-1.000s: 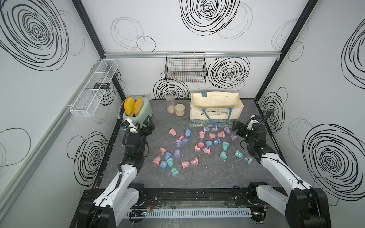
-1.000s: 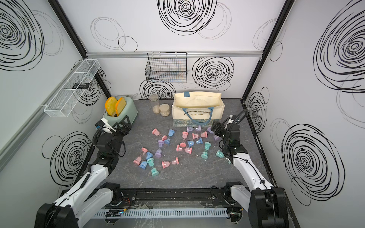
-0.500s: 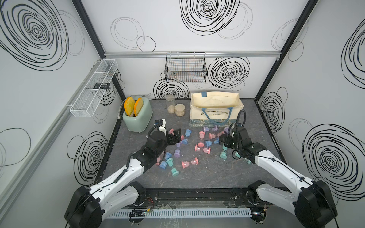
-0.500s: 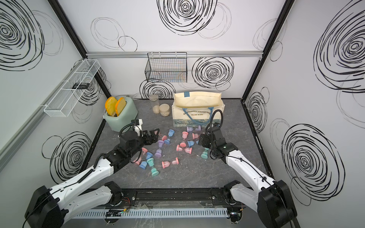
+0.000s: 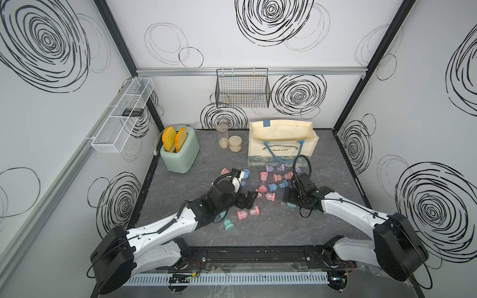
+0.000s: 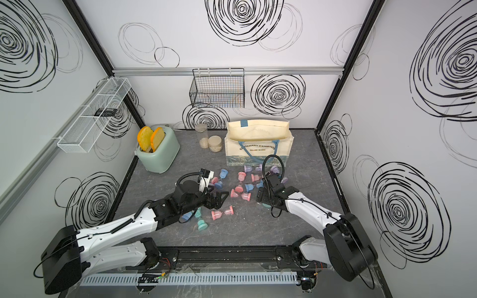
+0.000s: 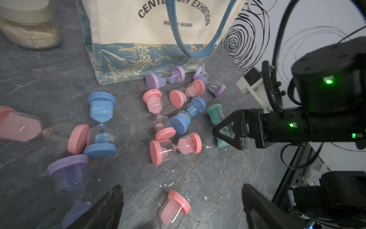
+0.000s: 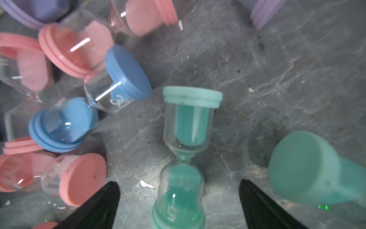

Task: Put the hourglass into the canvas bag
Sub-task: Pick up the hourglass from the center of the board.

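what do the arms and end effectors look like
Left arm and right arm: white shells, black joints and bases, black ribbed cable looped at each wrist. Left end effector and right end effector: black, wedge-shaped fingers; green lights on the right wrist.

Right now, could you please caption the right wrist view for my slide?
Open right gripper lined up on a teal hourglass, a blue hourglass and pink hourglasses alongside.
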Controlling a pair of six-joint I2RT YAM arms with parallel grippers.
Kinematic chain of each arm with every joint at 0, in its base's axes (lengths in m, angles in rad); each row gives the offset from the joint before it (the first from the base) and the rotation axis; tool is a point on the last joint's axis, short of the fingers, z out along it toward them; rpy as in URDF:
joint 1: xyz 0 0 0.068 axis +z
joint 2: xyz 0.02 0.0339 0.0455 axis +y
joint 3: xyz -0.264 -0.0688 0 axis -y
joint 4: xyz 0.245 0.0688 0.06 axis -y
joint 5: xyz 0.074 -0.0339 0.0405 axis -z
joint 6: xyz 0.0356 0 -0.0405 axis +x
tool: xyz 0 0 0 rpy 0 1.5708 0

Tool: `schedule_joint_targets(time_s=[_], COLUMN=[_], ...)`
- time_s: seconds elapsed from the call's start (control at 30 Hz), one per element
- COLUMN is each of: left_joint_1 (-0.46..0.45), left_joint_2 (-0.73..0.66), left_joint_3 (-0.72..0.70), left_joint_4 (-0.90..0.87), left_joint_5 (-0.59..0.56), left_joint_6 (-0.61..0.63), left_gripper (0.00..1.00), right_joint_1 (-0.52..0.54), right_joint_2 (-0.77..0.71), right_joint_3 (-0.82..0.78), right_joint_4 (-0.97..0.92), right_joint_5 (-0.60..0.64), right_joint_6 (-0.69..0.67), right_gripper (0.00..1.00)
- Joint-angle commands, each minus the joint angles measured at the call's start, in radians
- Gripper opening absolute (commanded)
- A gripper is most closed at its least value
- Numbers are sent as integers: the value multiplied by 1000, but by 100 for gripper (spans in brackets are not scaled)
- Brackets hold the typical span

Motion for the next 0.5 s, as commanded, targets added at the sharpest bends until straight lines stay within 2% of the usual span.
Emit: schedule_joint_targets(time_s=[0.0,0.13,0.27,0.47], left_joint_1=[-18,-24,-23,-25], left_joint_2=[13,10,3,16], left_joint_3=[40,47,51,64], left_joint_4=[2,-7,-13,-26], left_joint_5=[4,5,-8,12], left_joint_6=[23,38,37,39], left_gripper=[96,96,96,96], right_joint_1=[14,35,38,49], right_joint_2=[21,24,21,48], right_joint_3=[-8,8,-14,-10], right_joint_4=[-20,-53,-40,-32], right_joint_5=[-2,47,45,55], right_joint_6=[57,82,92,94], right_gripper=[97,92,85,79])
